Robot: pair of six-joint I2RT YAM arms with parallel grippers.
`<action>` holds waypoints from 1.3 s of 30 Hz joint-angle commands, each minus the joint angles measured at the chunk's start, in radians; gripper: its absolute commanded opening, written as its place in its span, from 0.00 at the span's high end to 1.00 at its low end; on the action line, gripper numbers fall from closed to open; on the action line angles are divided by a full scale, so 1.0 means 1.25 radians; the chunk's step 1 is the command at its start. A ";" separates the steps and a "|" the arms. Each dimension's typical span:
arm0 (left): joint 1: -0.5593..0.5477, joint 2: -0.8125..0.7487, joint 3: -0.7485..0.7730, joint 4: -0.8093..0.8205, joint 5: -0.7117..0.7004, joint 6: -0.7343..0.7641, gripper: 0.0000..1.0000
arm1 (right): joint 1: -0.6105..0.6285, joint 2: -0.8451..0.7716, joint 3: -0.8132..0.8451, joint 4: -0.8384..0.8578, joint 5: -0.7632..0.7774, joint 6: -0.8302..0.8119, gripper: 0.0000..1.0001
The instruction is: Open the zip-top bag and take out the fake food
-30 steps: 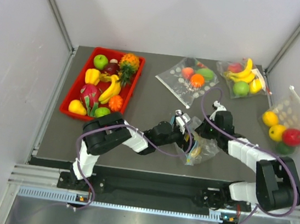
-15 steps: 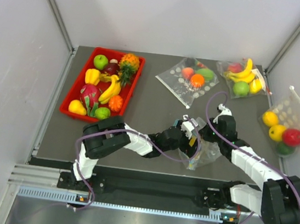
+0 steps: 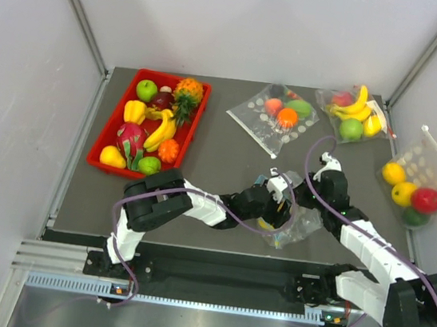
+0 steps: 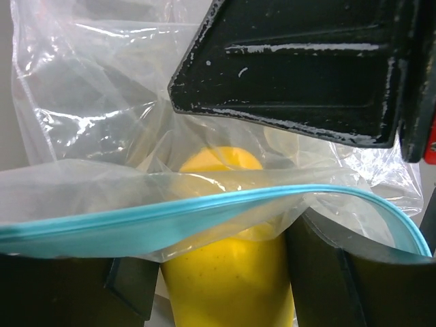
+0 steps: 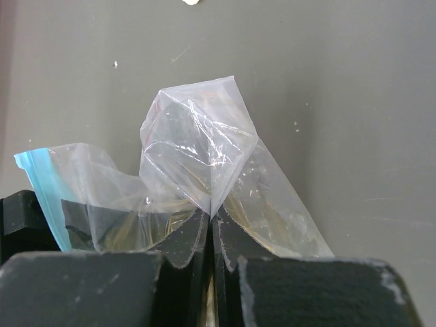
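The zip-top bag (image 3: 297, 225) lies near the table's front, between my two grippers. My left gripper (image 3: 279, 206) reaches into its mouth. In the left wrist view its fingers (image 4: 354, 286) close on a yellow fruit (image 4: 228, 286), with the teal zip strip (image 4: 170, 214) draped across in front and the bag's clear plastic (image 4: 88, 102) behind. My right gripper (image 3: 308, 198) is shut on a fold of the bag's plastic (image 5: 204, 153), pinched at the fingertips (image 5: 212, 221); the zip strip's end (image 5: 41, 177) shows at left. Other fake food in the bag is hidden.
A red tray (image 3: 102, 138) of fruit stands at the left. A dotted bag (image 3: 277, 115) and a bag with bananas (image 3: 354, 113) lie at the back. Another dotted bag of fruit (image 3: 421, 186) leans at the right edge.
Both grippers and the bag have shifted only a little. The left gripper has gone deeper into the bag's mouth. The right arm has raised its gripper a little.
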 commanded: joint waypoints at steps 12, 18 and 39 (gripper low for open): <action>0.001 -0.213 -0.178 -0.073 0.041 0.045 0.86 | -0.039 0.014 0.011 -0.007 0.072 -0.034 1.00; 0.000 -0.310 -0.251 -0.077 0.018 0.034 0.86 | -0.058 0.044 0.023 0.006 0.080 -0.041 1.00; 0.001 -0.658 -0.435 -0.004 -0.114 0.093 0.89 | -0.099 0.082 0.016 0.023 0.066 -0.057 1.00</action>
